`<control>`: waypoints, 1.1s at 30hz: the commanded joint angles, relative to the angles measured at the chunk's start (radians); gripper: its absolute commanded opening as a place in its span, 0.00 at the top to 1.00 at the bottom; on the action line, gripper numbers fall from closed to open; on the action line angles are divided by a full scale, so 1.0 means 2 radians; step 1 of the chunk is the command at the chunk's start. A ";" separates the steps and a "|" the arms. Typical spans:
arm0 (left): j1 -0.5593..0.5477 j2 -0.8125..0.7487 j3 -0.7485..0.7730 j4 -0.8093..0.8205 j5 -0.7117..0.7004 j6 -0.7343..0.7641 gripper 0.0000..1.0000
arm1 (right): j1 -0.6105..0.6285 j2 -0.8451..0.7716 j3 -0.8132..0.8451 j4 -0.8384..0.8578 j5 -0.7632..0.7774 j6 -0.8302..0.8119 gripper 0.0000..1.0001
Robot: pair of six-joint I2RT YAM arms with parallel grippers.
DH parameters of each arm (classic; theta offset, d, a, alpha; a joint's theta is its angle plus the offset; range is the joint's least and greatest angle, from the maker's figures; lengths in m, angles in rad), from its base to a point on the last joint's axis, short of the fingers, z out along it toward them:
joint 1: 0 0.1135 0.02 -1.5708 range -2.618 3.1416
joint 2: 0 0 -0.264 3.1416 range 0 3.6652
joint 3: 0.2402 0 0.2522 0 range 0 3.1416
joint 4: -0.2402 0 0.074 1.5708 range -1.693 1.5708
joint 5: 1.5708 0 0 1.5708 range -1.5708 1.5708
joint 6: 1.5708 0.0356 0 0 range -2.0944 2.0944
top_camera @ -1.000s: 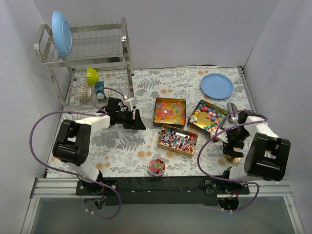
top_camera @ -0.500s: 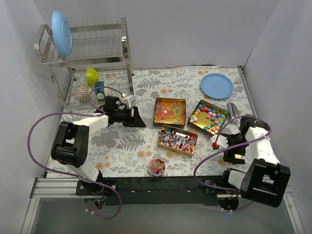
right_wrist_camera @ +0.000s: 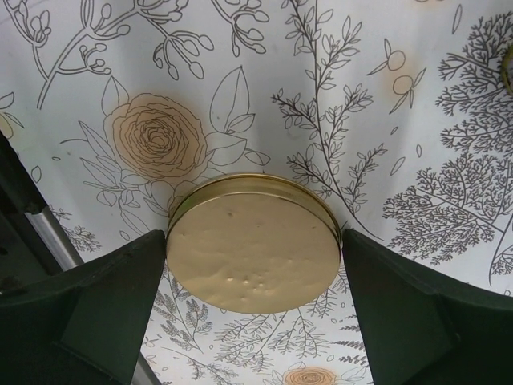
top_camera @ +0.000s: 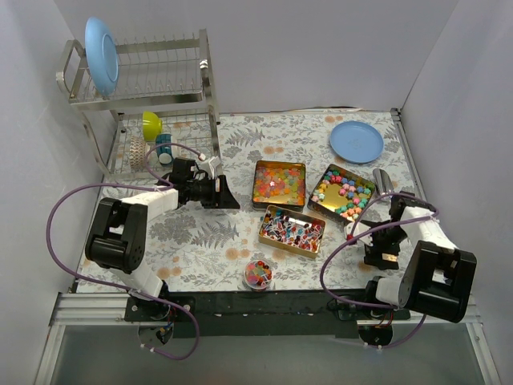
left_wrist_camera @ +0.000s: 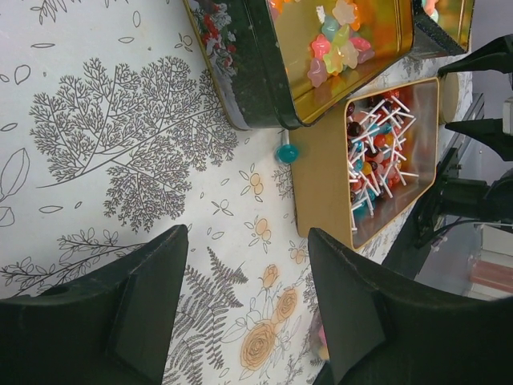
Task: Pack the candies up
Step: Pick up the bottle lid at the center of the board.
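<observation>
Plain pale grey walls (top_camera: 321,56), floral-patterned tabletop (top_camera: 200,233), steel dish rack (top_camera: 160,88) at back left

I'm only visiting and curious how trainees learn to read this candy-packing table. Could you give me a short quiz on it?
1. True or false: the right gripper straddles a round gold lid lying on the table.
2. How many rectangular gold tins hold candies? A two, B three, C five.
3. Fill in: the plate lying on the table is ___.
Key: 1 true; 2 B; 3 blue.
</observation>
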 commanded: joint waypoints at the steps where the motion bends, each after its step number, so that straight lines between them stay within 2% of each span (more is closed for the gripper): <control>1: 0.001 -0.002 0.012 0.014 0.013 -0.005 0.40 | 0.001 0.012 0.000 0.004 0.006 0.004 0.02; 3: 0.002 -0.002 0.014 0.011 0.012 -0.005 0.40 | 0.001 0.018 -0.004 -0.002 0.012 0.007 0.05; 4: 0.001 -0.002 0.014 0.009 0.011 -0.003 0.40 | 0.000 0.021 0.001 -0.005 0.010 0.013 0.12; 6: 0.003 -0.004 0.015 0.003 0.011 0.003 0.40 | 0.001 0.024 0.014 -0.013 -0.002 0.035 0.16; 10: 0.009 -0.011 0.019 -0.005 0.011 0.010 0.40 | 0.001 0.005 0.077 -0.052 -0.024 0.056 0.18; 14: 0.023 -0.008 0.024 -0.002 0.017 -0.001 0.40 | 0.004 -0.007 0.175 -0.095 -0.051 0.062 0.18; 18: 0.046 -0.011 0.020 0.002 0.025 -0.028 0.40 | 0.042 -0.015 0.236 -0.122 -0.079 0.079 0.18; 23: 0.053 -0.083 0.001 -0.029 0.022 0.007 0.34 | 0.177 -0.002 0.298 -0.105 -0.101 0.172 0.18; 26: 0.062 -0.121 -0.002 -0.088 0.005 0.039 0.32 | 0.269 0.022 0.335 -0.099 -0.115 0.223 0.18; 30: 0.082 -0.176 -0.014 -0.130 -0.001 0.043 0.32 | 0.387 0.049 0.354 -0.070 -0.118 0.309 0.19; 31: 0.089 -0.184 -0.016 -0.134 -0.007 0.045 0.32 | 0.433 0.053 0.356 -0.065 -0.117 0.319 0.19; 33: 0.099 -0.205 -0.014 -0.152 -0.016 0.053 0.32 | 0.481 0.074 0.361 -0.062 -0.110 0.339 0.19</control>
